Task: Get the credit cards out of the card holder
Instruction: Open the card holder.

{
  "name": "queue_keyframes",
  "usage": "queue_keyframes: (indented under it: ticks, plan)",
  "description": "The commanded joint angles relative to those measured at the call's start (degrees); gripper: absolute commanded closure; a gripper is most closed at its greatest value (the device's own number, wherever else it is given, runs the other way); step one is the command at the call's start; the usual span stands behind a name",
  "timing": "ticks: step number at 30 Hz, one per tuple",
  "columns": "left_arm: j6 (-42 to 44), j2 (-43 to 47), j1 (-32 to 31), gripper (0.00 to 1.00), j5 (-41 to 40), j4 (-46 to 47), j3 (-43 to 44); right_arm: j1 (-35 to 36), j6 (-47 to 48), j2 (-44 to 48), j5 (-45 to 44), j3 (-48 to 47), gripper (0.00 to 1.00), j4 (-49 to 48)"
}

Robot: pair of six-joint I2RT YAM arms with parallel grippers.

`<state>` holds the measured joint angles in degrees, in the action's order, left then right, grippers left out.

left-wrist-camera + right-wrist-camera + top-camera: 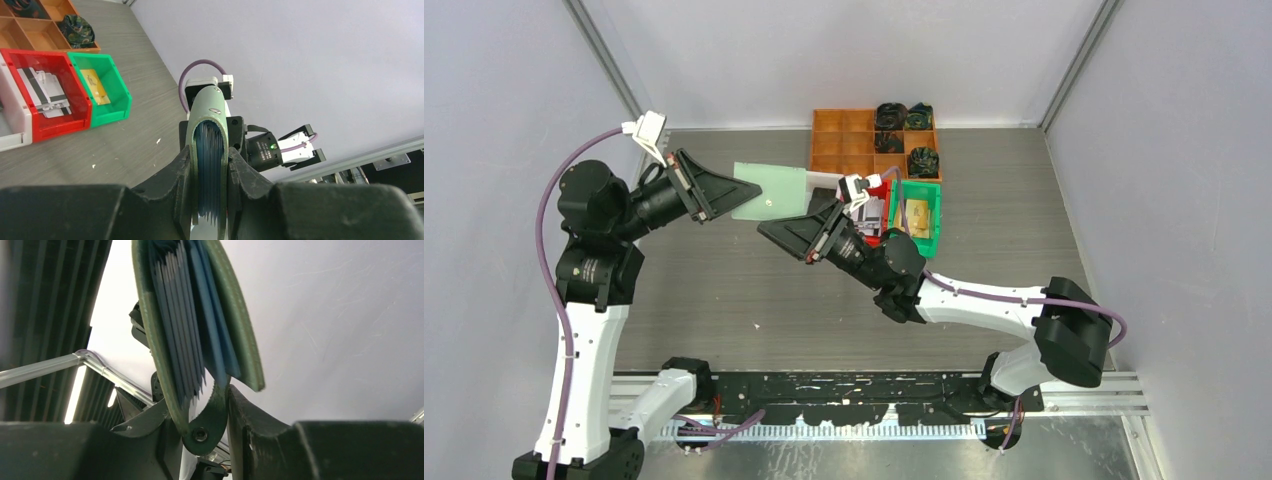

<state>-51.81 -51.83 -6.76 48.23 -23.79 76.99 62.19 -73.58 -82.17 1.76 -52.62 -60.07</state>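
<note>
Where overhead shows card holder (769,190) flat, wrist reveals blue pockets (209,167).

orange tray (844,142): far edge | fabric bundles (923,160): in its compartments | red bin (62,122), green bin (112,111): touching

Robot test cell, laboratory setting.
Enclosure of plain pale wall panels (844,50) set in metal corner posts (1079,60); grey wood-grain table (724,290); left arm (584,350) and right arm (984,300) bolted to a slotted rail (874,385) at the near edge; red bin (62,125), green bin (112,112), orange compartment tray (829,120).
</note>
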Motion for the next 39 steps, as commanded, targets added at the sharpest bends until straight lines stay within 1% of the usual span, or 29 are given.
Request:
queue_keyframes:
  ticks: [1,7,12,14,19,22,26,28,31,39]
  plan:
    - [-4.0,0.0,1.1,1.00,2.0,5.6,2.4,0.2,2.3,0.8,-2.6,1.6,0.62,-5.5]
    - [-5.8,-0.1,1.6,1.00,2.1,6.0,2.8,0.2,5.2,1.3,-4.0,2.4,0.61,-4.8]
    - [-6.6,0.1,1.7,1.00,2.0,6.0,2.4,0.5,6.9,1.0,-3.8,1.4,0.56,-4.1]
    - [-7.0,0.2,1.8,1.00,2.0,6.0,2.3,0.8,7.1,0.7,-4.4,1.5,0.52,-4.8]
    - [-7.9,0.4,1.8,1.00,2.1,6.1,2.3,0.7,5.5,-1.3,-7.4,2.3,0.48,-8.9]
    - [-8.5,0.7,1.8,1.00,2.4,6.5,2.0,0.1,3.9,-2.8,-7.2,1.7,0.48,-12.3]
    - [-9.1,0.9,1.9,1.00,2.6,6.7,2.2,-0.2,1.4,-5.4,-6.2,1.3,0.54,-19.0]
    - [-9.4,0.9,1.9,1.00,2.7,6.7,2.5,-0.3,-0.5,-6.7,-7.3,2.0,0.57,-21.8]
    - [-9.9,1.1,1.9,1.00,2.8,7.0,2.6,-0.3,-0.8,-7.0,-8.2,2.6,0.59,-21.9]
    - [-10.2,1.6,1.9,1.00,2.9,7.0,1.8,-1.3,0.2,-6.8,-2.8,-2.1,0.58,-21.9]
